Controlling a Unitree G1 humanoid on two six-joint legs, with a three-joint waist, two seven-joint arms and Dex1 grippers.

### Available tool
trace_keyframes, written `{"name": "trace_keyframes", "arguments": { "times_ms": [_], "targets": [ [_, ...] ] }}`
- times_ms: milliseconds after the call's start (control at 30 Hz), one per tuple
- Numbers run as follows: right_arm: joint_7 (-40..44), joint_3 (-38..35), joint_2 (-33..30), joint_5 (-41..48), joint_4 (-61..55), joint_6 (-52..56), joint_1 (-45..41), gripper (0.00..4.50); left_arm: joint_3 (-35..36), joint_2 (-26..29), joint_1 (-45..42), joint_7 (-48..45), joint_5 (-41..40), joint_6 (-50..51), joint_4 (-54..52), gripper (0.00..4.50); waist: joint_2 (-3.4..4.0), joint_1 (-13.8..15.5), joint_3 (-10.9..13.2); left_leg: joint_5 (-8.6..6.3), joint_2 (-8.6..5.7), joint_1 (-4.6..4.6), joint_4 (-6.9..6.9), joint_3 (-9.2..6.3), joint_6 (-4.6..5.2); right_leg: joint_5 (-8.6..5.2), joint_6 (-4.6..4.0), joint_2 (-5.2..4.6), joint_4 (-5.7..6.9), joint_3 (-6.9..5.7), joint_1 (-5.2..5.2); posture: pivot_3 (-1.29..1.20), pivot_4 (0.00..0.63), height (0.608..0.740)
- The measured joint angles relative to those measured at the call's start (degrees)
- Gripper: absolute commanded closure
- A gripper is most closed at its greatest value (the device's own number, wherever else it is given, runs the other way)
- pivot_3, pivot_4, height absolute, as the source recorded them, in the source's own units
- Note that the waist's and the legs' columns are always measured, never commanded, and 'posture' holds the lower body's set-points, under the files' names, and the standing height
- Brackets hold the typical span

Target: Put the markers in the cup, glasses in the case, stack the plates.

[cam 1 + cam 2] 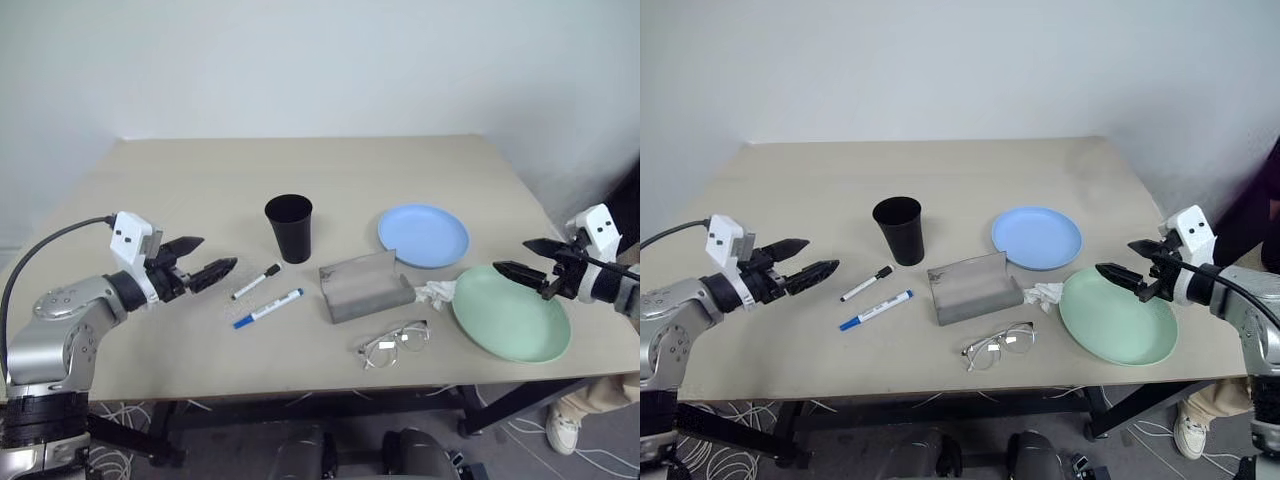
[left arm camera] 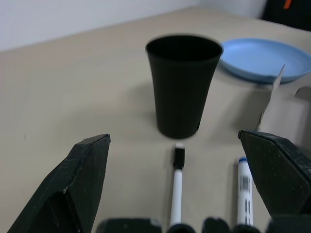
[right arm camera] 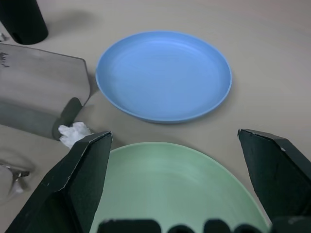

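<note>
Both markers lie loose on the surface [image 1: 200, 180], side by side and slightly apart: the black-capped marker [image 1: 257, 281] nearer the cup [image 1: 289, 228], the blue-capped marker [image 1: 268, 308] just in front of it, neither one inside the cup, which stands upright and looks empty. To the right of them the case [image 1: 364, 287] sits open with its lid raised and nothing visible in it, while the glasses [image 1: 393, 342] rest folded on the surface just in front of the case, near the front edge. A small crumpled white tissue [image 1: 436, 292] lies between the case and the mint green plate [image 1: 512, 313], touching or nearly touching both. The light blue plate [image 1: 423, 235] lies flat behind the green one, close by but apart from it, so the plates are not stacked. By this layout, none of the three jobs looks done: markers, glasses and plates all wait to be moved. The left claw [image 1: 196, 262] hovers above the surface just left of the markers, its fingers spread wide and holding nothing, pointing toward the markers and cup. The right claw [image 1: 522, 257] hangs over the far right edge of the green plate, likewise spread apart and empty. Judging from that stance, the markers on the left and the plates on the right seem the likeliest first targets.
</note>
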Motion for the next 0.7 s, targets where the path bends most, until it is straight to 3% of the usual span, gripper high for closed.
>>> {"name": "trace_keyframes", "arguments": {
  "times_ms": [300, 700],
  "targets": [
    [-1.53, -0.56, 2.14, 0.74, -2.31, -0.72, 1.90, 0.00, 0.50, 1.61, -2.58, -0.56, 0.63, -0.30, 4.44, 0.01, 0.03, 0.03, -0.01, 0.00, 0.00, -0.02, 0.00, -0.02, 0.01, 0.00, -0.01, -0.02, -0.02, -0.07, 0.03, 0.00, 0.000, 0.704],
    [-3.05, -4.04, 0.42, 1.76, -1.49, 3.06, 3.61, 0.00, -1.35, 0.84, -4.12, -1.40, 1.43, -2.50, 4.44, 0.01, 0.07, -0.01, 0.00, 0.00, 0.05, 0.00, -0.01, 0.01, 0.00, 0.04, -0.07, -0.01, -0.01, -0.10, 0.00, 0.00, 0.000, 0.704]
  ]
}}
